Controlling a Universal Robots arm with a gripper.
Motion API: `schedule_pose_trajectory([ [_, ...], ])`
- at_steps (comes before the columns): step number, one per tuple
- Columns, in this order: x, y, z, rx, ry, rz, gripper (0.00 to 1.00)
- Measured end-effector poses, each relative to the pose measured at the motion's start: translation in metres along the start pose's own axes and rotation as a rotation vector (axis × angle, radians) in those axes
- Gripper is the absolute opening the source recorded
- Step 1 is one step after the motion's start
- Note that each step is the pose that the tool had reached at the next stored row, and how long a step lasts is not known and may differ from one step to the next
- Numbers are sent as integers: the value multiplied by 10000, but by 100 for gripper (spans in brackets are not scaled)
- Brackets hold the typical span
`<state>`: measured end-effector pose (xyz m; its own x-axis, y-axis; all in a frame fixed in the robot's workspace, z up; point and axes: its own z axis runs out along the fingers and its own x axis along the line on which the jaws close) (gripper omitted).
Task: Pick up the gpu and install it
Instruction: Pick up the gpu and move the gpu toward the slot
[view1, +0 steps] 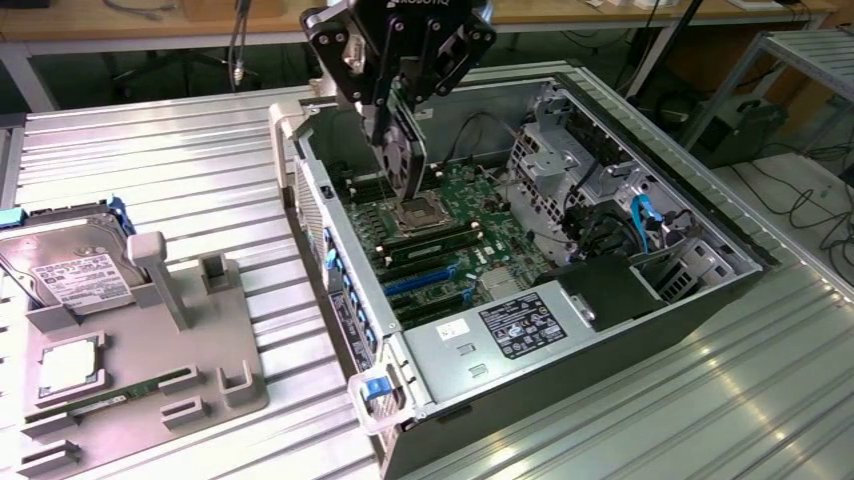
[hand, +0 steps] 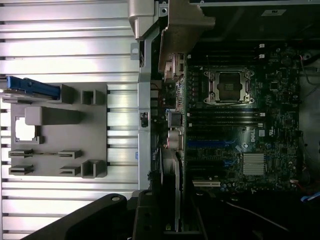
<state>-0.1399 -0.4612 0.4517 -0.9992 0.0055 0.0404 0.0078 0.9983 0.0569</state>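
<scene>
Above the open case (view1: 534, 420), the tool (view1: 400, 95) gripped the gpu (view1: 404, 160), which hung on edge directly beneath it. Installation was in hand; seating likely required aligning the card edge with the slots (view1: 420, 282).

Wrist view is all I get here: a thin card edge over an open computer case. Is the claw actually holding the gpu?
Observer: Yes, the exterior view shows the claw shut on the upper edge of the gpu, which hangs upright.
Operator: Seated in a slot?
Observer: No, it is above the case, lower end lined up with the CPU socket, not the blue slots.
Operator: What's on the fixture?
Observer: A hard drive with a white label sits at one end of it.
</scene>
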Motion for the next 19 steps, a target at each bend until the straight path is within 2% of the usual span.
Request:
schedule_pose_trajectory([
  [11,-203,0,8,-1,-10,-1,27],
  [14,-238,0,26,-1,-113,-10,27],
  [15,-248,-1,33,-2,-171,-15,27],
  [19,-282,-2,50,-2,-339,-27,27],
])
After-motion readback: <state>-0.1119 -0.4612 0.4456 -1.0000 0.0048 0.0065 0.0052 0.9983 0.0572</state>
